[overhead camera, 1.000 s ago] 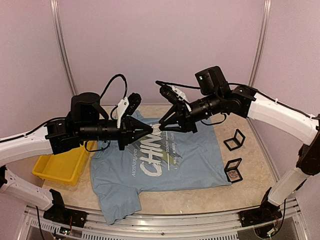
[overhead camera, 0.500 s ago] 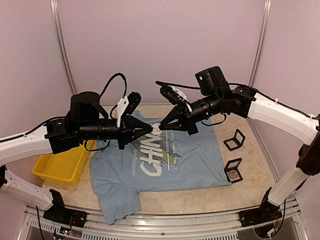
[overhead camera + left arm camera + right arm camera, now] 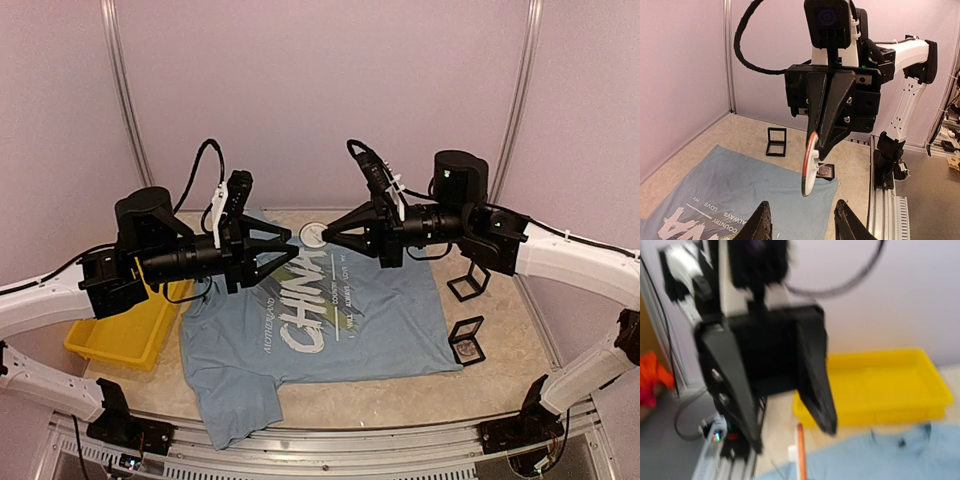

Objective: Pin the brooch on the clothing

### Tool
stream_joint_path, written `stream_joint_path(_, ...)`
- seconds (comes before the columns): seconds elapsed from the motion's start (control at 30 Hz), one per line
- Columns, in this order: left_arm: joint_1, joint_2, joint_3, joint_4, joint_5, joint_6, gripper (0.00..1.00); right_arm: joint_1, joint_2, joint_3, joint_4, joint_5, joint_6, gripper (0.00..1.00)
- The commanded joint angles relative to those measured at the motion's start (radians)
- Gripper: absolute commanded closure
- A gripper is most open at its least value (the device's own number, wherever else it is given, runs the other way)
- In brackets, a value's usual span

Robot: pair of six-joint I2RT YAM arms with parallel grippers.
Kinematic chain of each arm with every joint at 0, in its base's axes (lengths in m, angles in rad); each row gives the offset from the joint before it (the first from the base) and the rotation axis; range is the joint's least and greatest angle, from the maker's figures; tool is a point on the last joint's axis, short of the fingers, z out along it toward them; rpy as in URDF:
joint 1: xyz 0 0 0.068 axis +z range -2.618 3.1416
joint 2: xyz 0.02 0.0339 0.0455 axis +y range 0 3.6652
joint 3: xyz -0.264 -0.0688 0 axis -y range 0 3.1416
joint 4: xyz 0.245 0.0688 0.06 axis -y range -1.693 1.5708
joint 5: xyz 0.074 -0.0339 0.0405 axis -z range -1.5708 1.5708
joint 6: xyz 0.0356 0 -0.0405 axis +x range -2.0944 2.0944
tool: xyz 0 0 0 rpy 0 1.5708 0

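The light blue "CHINA" T-shirt (image 3: 380, 320) lies flat on the table; it also shows in the left wrist view (image 3: 740, 185) and the right wrist view (image 3: 880, 455). My right gripper (image 3: 325, 233) is shut on the brooch (image 3: 313, 235), a round white disc with an orange rim, held in the air above the shirt. The left wrist view shows it edge-on (image 3: 810, 167) under the right gripper (image 3: 821, 150). My left gripper (image 3: 294, 243) is open and empty, facing the brooch a little apart from it (image 3: 802, 204). The right wrist view is blurred.
A yellow bin (image 3: 120, 335) stands left of the shirt, also in the right wrist view (image 3: 880, 385). Two black square boxes sit right of the shirt, both open with lids raised, one with something small inside.
The left gripper has opened and drawn back to the left. The right arm has risen a little and turned, and the white brooch now shows at its fingertips.
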State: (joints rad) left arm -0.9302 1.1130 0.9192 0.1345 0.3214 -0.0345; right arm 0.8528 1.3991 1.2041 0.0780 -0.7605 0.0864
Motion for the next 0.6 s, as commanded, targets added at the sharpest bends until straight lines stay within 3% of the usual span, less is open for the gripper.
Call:
stream_joint_path(0.0, 0.007, 0.002, -0.003, 0.118, 0.050, -0.047, 0.60, 0.004, -0.041, -0.041, 0.252, -0.042, 0.100, 1.00)
stream_joint_path(0.1, 0.008, 0.024, 0.027, 0.175, 0.089, -0.054, 0.51, 0.004, -0.032, -0.035, 0.247, -0.053, 0.105, 1.00)
stream_joint_path(0.2, 0.010, 0.054, 0.061, 0.198, 0.098, -0.070, 0.53, 0.007, -0.026, -0.031, 0.256, -0.066, 0.113, 1.00)
stream_joint_path(0.3, 0.012, 0.077, 0.072, 0.210, 0.141, -0.078, 0.62, 0.010, -0.028, -0.034, 0.255, -0.066, 0.112, 1.00)
stream_joint_path(0.47, 0.012, 0.089, 0.080, 0.200, 0.150, -0.085, 0.96, 0.009, -0.032, -0.040, 0.242, -0.069, 0.102, 1.00)
stream_joint_path(0.57, 0.010, 0.095, 0.085, 0.203, 0.156, -0.090, 0.96, 0.008, -0.031, -0.033, 0.221, -0.065, 0.089, 1.00)
